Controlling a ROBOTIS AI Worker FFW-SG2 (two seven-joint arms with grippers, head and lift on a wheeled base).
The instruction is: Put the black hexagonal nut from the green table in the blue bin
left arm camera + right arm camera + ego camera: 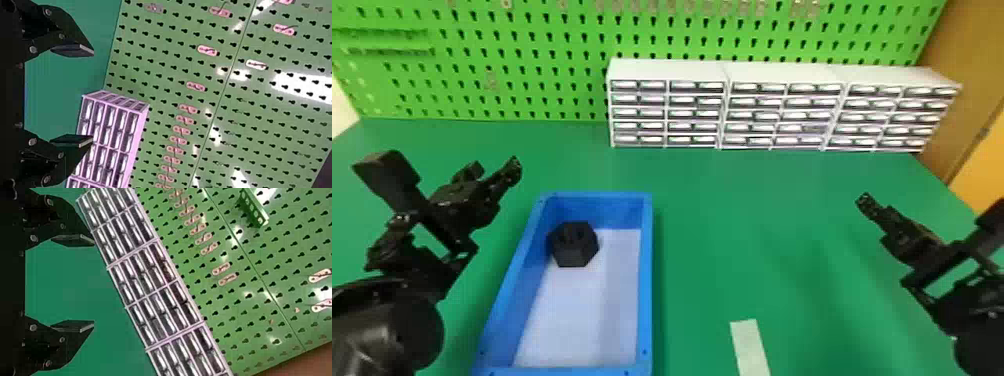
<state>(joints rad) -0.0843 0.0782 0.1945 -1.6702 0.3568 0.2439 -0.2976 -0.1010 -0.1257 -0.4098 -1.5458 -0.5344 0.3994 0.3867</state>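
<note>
The black hexagonal nut [574, 244] lies inside the blue bin [645, 280], against its left wall toward the far end. My left gripper [493, 169] is above the green table, to the left of the bin's far end. In the left wrist view, the left gripper [92, 96] is open with nothing between its fingers. Well to the right of the bin, my right gripper [866, 200] is held over the table. Seen from its own wrist, the right gripper [94, 283] is open too, its fingers apart around bare space.
White drawer cabinets [722, 107] line the table's back edge, in front of a green pegboard [532, 60]. A pale strip [751, 347] lies on the green table [757, 240] near the front, to the right of the bin.
</note>
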